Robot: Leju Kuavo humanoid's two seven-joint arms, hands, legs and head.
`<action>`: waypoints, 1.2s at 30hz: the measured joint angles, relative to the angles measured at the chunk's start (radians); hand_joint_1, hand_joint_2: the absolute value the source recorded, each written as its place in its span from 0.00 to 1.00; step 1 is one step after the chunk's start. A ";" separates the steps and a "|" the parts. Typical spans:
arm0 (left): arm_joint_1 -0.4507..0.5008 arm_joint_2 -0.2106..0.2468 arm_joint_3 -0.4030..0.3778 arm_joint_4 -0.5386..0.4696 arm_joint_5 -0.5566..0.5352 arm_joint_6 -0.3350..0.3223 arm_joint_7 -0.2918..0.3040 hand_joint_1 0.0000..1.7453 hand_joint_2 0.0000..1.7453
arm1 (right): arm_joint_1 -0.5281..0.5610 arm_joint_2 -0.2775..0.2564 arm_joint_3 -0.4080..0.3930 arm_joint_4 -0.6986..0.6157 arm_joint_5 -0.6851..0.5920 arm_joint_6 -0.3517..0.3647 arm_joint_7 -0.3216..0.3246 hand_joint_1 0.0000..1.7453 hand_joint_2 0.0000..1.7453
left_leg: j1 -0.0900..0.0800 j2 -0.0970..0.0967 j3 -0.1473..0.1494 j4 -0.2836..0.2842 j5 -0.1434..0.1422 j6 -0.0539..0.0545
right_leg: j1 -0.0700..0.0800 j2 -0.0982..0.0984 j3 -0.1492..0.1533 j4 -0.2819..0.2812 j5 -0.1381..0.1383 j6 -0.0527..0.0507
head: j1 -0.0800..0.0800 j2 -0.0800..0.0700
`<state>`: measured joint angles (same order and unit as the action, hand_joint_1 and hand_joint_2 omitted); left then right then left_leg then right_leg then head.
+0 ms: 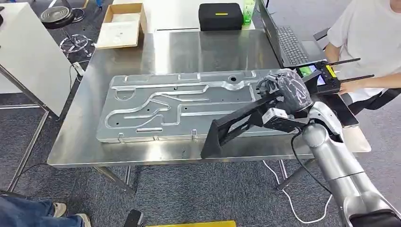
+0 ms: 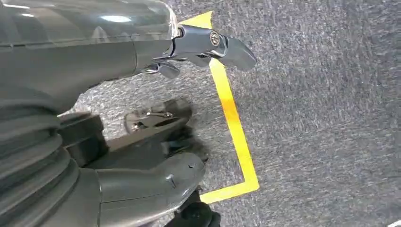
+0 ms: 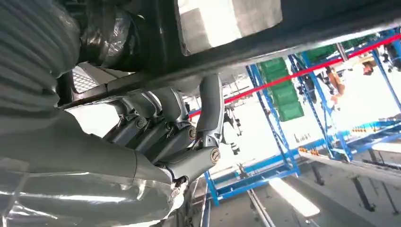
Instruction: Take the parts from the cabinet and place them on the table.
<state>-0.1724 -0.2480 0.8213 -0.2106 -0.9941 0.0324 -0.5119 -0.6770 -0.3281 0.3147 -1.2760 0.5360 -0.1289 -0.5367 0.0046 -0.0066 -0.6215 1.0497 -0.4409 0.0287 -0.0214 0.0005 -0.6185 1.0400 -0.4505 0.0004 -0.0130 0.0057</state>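
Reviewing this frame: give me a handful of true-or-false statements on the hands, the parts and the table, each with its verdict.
1. The right hand grips a long black bracket-like part over the steel table. True.
2. A large flat grey metal plate with routed grooves lies on the table. True.
3. The left hand holds a second black part. False: it holds nothing and hangs over grey carpet with yellow floor tape.
4. The black zipped case sits on the grooved plate. False: it stands beyond the table's far edge, apart from the plate.
5. A person in a white shirt holds a handheld controller with antennas at the table's right. True.
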 joint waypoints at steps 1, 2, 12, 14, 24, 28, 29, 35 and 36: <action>-0.002 0.000 -0.002 0.000 0.000 -0.001 0.000 0.00 1.00 | -0.006 0.002 0.000 0.003 0.008 0.008 -0.001 1.00 1.00 | -0.004 -0.001 0.012 -0.020 -0.003 -0.001 | 0.008 0.003 -0.004 0.004 0.000 0.006 | -0.001 0.000; -0.003 0.000 -0.005 0.000 0.000 -0.001 0.000 0.00 1.00 | -0.006 0.003 0.002 0.006 0.013 0.010 0.000 1.00 1.00 | -0.006 -0.001 0.007 -0.016 -0.003 -0.002 | 0.002 0.003 -0.006 0.000 0.003 0.013 | -0.001 0.000; -0.004 -0.001 -0.017 0.000 -0.001 -0.007 0.000 0.00 1.00 | -0.023 0.026 0.029 0.033 0.069 0.009 0.008 1.00 1.00 | 0.001 0.000 0.021 -0.040 0.011 0.019 | -0.004 0.001 -0.125 0.244 -0.087 0.049 | 0.000 0.000; -0.004 -0.003 -0.020 0.000 0.000 -0.007 0.000 0.00 1.00 | -0.041 0.034 0.041 0.042 0.079 0.000 0.014 0.00 0.00 | 0.002 0.000 0.020 -0.028 0.003 0.014 | -0.007 -0.001 -0.043 0.083 0.002 0.048 | 0.000 0.000; -0.001 0.002 -0.026 0.000 0.004 -0.005 0.018 0.00 1.00 | -0.074 0.041 0.047 0.058 0.084 -0.076 0.034 0.00 0.00 | 0.002 0.001 -0.084 0.206 -0.129 -0.032 | -0.002 -0.001 -0.005 -0.001 0.005 -0.007 | -0.001 0.000; 0.004 0.003 -0.026 0.000 0.005 -0.003 0.018 0.00 1.00 | -0.073 0.041 0.042 0.066 0.096 -0.085 0.034 0.00 0.00 | 0.002 0.001 -0.089 0.203 -0.077 -0.026 | 0.001 0.003 -0.004 0.002 0.004 -0.007 | -0.001 0.000; 0.003 0.004 -0.027 0.000 0.005 -0.002 0.017 0.00 1.00 | -0.073 0.041 0.039 0.066 0.098 -0.087 0.034 0.00 0.00 | 0.002 0.001 -0.046 0.112 -0.031 -0.020 | 0.001 0.004 -0.002 0.002 0.003 -0.006 | -0.001 0.000; 0.005 0.008 -0.031 0.000 0.005 0.000 0.017 0.00 1.00 | -0.071 0.037 0.031 0.072 0.100 -0.094 0.034 0.00 0.00 | -0.007 -0.001 0.014 -0.029 0.003 0.005 | 0.004 0.005 -0.004 -0.008 0.010 0.026 | -0.001 0.000; 0.005 0.008 -0.031 0.000 0.005 0.001 0.016 0.00 1.00 | -0.071 0.034 0.027 0.073 0.100 -0.096 0.034 0.00 0.00 | 0.001 0.002 0.023 -0.042 0.011 0.010 | -0.002 0.003 -0.006 0.001 0.000 0.029 | -0.001 0.000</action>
<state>-0.1675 -0.2403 0.7900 -0.2106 -0.9891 0.0332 -0.4955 -0.7476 -0.2938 0.3418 -1.2032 0.6359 -0.2247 -0.5024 0.0061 -0.0048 -0.5989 1.0077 -0.4297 0.0388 -0.0232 0.0039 -0.6243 1.0409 -0.4509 0.0292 -0.0141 0.0057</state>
